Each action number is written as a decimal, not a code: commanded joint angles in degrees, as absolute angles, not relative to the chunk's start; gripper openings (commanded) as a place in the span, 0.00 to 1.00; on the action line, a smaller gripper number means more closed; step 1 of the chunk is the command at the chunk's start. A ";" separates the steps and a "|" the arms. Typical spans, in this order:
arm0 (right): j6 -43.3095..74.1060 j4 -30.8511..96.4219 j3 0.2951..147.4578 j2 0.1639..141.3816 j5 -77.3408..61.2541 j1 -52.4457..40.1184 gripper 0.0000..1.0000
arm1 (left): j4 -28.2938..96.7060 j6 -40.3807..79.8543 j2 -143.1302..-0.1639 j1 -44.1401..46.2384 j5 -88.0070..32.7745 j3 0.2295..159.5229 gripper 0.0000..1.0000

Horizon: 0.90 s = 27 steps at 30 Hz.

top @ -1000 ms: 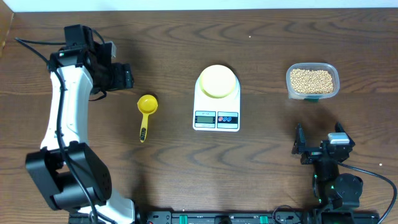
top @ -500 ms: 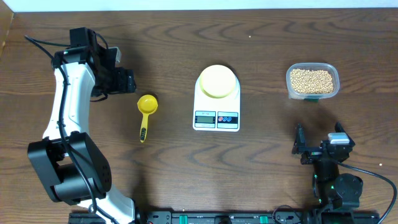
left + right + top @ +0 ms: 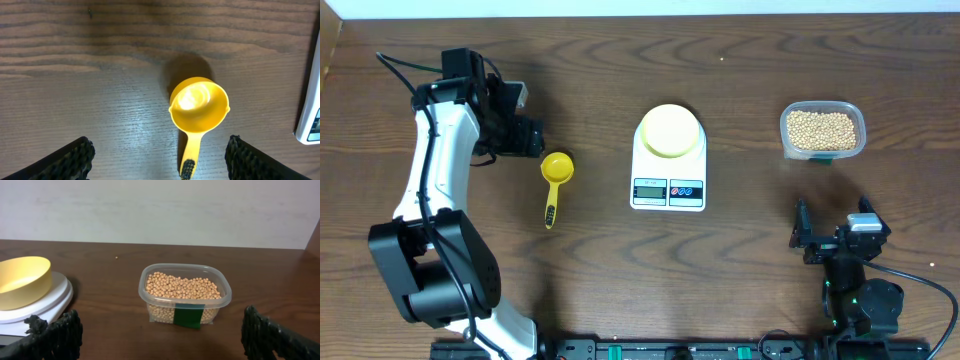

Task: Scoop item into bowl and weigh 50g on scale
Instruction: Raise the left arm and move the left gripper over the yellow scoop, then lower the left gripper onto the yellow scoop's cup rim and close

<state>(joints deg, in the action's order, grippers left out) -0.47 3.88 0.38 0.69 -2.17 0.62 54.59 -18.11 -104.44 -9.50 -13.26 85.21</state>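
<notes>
Overhead, the left gripper [image 3: 532,138] hovers, jaws spread, just beside the yellow scoop [image 3: 557,167]; the right gripper [image 3: 832,232] sits wide apart, holding nothing. Beans [image 3: 822,129] fill a clear tub [image 3: 856,112] right of the scale [image 3: 668,190], which carries the bowl [image 3: 670,130].

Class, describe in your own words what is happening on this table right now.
The left gripper, open, hovers by the yellow scoop, which lies untouched on the table. The empty bowl sits on the scale; the beans are in their clear tub. The right gripper is open, short of the tub, holding nothing.
</notes>
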 commanded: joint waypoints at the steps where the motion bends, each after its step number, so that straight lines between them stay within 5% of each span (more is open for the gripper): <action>1: -0.49 4.10 0.30 0.32 -2.52 1.08 0.99 | 54.26 -19.49 -106.19 -9.17 -13.50 84.71 0.86; 27: -0.49 4.12 0.30 0.32 -2.52 1.08 0.99 | 51.62 -19.51 -115.42 -9.06 -13.52 84.60 0.86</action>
